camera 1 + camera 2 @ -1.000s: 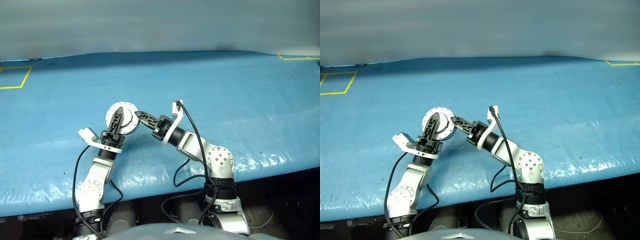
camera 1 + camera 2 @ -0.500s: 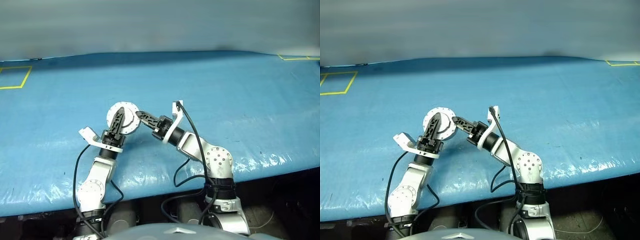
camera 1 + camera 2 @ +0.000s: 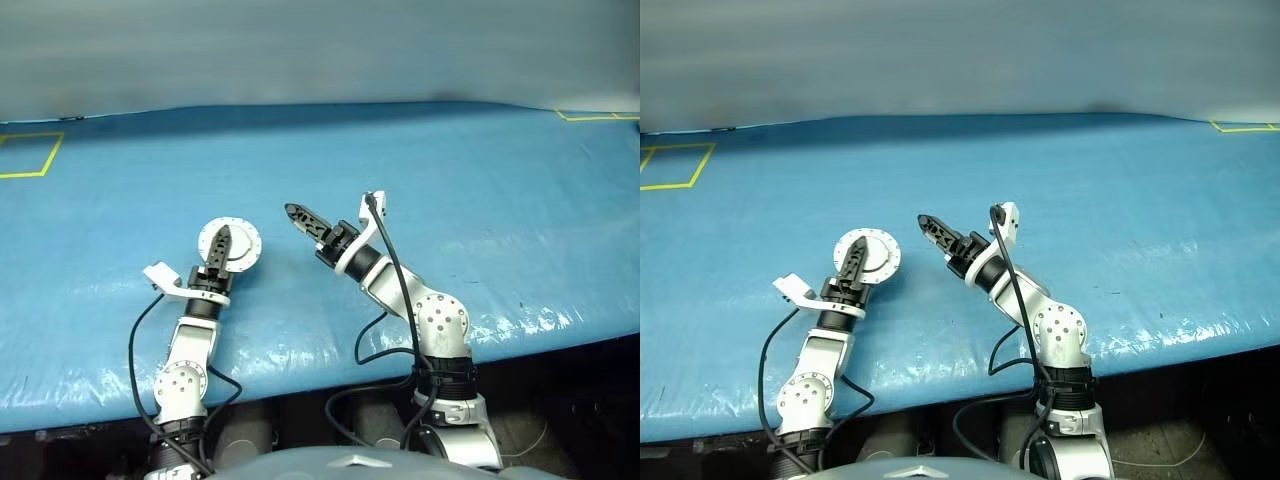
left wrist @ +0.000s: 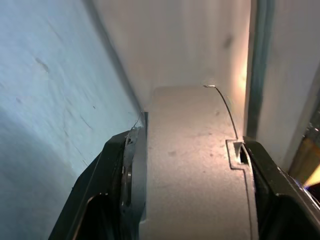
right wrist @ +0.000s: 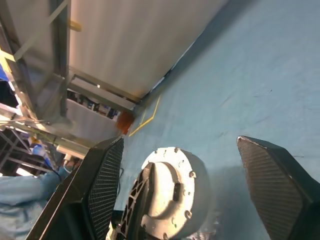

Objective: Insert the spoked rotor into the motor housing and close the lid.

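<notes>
A round silver motor housing (image 3: 240,245) sits low over the blue table, held at its edge by my left gripper (image 3: 222,240), which is shut on it. Its upward face is the plain silver lid (image 5: 172,192) with rim bolts. In the left wrist view the housing's grey side (image 4: 195,165) fills the gap between the black fingers (image 4: 100,180). My right gripper (image 3: 305,220) hovers to the right of the housing, apart from it, open and with nothing in it (image 5: 180,141). The spoked rotor is hidden.
The blue table covering (image 3: 450,180) stretches wide around both arms. Yellow tape squares mark the far left (image 3: 30,155) and far right (image 3: 595,115) corners. The table's front edge (image 3: 300,375) runs just before the arms. A metal frame (image 5: 65,75) stands past the far edge.
My right gripper has opened and drawn back to the right, away from the housing. The left gripper has carried the housing left and lower.
</notes>
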Robot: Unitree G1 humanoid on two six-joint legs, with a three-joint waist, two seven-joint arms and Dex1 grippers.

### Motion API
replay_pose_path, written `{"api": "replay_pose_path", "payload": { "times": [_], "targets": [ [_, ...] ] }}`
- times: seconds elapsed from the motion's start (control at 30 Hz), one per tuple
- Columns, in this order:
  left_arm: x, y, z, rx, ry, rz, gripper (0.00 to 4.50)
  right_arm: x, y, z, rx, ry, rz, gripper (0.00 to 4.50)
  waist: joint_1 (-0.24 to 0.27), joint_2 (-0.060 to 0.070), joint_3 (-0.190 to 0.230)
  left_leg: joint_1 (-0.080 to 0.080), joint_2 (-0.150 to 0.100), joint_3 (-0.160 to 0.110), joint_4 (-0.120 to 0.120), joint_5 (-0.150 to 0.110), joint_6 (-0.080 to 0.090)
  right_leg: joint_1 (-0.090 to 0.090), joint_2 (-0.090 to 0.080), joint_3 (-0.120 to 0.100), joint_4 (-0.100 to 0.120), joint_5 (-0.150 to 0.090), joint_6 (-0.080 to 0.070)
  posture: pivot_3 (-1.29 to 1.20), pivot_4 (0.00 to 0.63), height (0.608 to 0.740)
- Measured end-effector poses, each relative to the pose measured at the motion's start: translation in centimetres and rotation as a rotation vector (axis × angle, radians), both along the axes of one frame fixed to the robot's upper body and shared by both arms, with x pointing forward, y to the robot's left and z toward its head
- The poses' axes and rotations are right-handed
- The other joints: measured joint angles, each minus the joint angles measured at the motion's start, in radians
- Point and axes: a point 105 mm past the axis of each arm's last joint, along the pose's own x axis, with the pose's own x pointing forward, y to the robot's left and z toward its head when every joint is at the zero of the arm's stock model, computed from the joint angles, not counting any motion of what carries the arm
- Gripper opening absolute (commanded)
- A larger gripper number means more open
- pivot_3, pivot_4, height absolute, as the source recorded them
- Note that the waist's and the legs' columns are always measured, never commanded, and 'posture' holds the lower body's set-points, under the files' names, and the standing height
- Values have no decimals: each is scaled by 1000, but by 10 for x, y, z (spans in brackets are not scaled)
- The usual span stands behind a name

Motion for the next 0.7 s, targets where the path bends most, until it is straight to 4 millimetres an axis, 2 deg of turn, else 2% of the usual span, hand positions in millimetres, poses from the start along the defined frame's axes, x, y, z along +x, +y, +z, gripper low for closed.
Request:
{"api": "replay_pose_path", "payload": {
  "times": [0.13,0.3,0.7],
  "targets": [
    [10,27,-7,32,79,157,2658,3,-7,-15,-205,-64,-31,3810,4,-2,0,0,-1,0,0,0,0,0,0,0,0,0,1,0,150,740],
    [21,55,-12,82,183,337,2658,1,-10,-25,-295,-106,-54,3810,7,-5,0,-1,-1,0,1,0,0,1,0,0,0,1,1,0,150,740],
    [34,53,-12,118,240,366,2658,1,-10,-24,-336,-157,-86,3810,5,-6,0,0,0,0,3,0,1,2,0,0,0,1,2,0,150,740]
  ]
}}
